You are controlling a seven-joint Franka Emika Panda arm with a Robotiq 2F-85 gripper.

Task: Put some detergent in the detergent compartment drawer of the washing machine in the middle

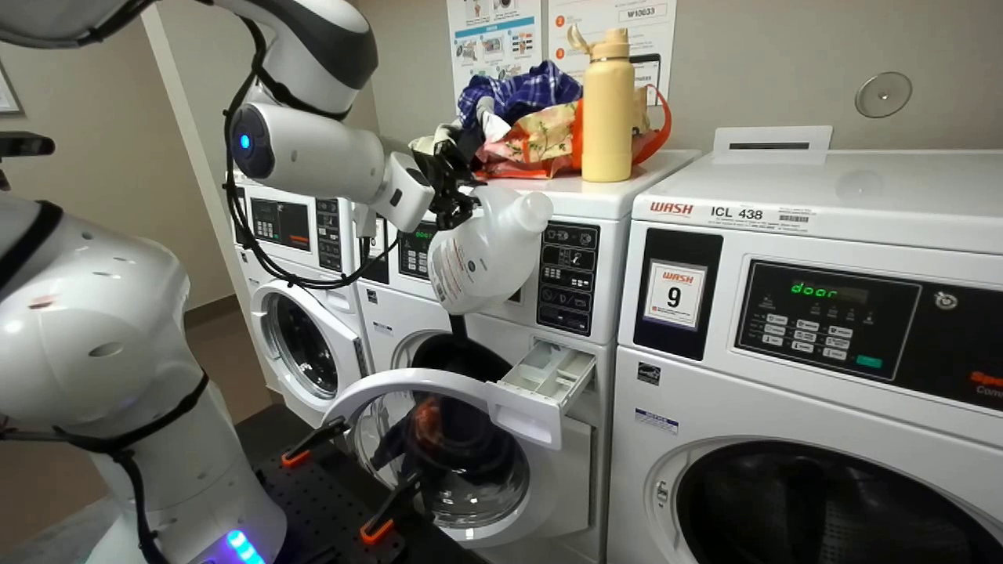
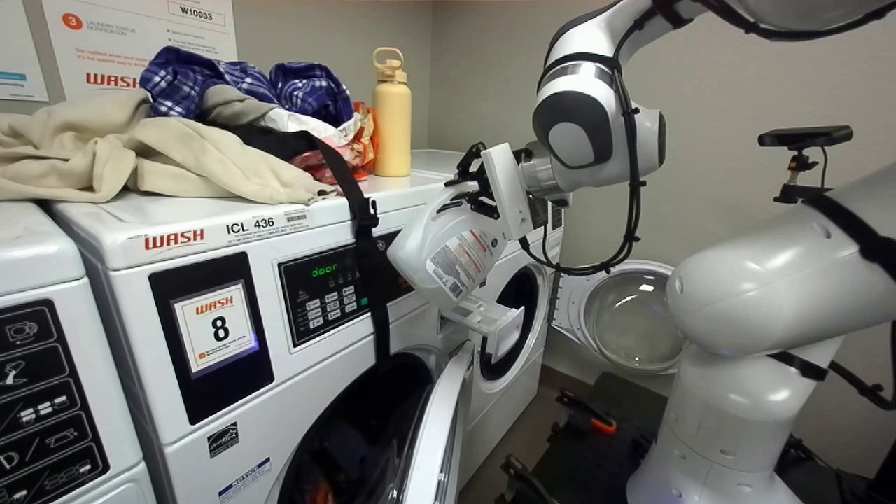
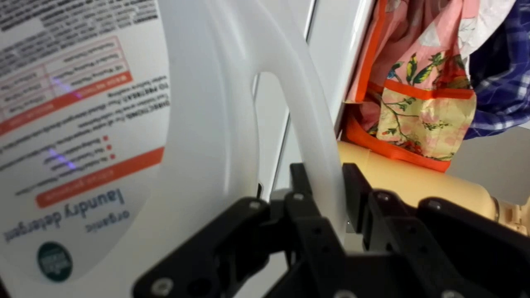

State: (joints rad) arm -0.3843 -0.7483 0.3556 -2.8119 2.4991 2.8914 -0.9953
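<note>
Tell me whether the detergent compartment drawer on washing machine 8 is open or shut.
Open: in both exterior views, the detergent compartment drawer juts out from the front of washing machine 8, its compartments exposed.

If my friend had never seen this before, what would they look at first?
Probably the big white robot arm, because its black jaws are shut on the handle of a tilted, cloudy-white detergent jug, up in front of washer number 8. Lower down, that washer's drawer is pulled open. On top, a tall pale-yellow bottle stands next to a flowery bag with bright orange edges.
</note>
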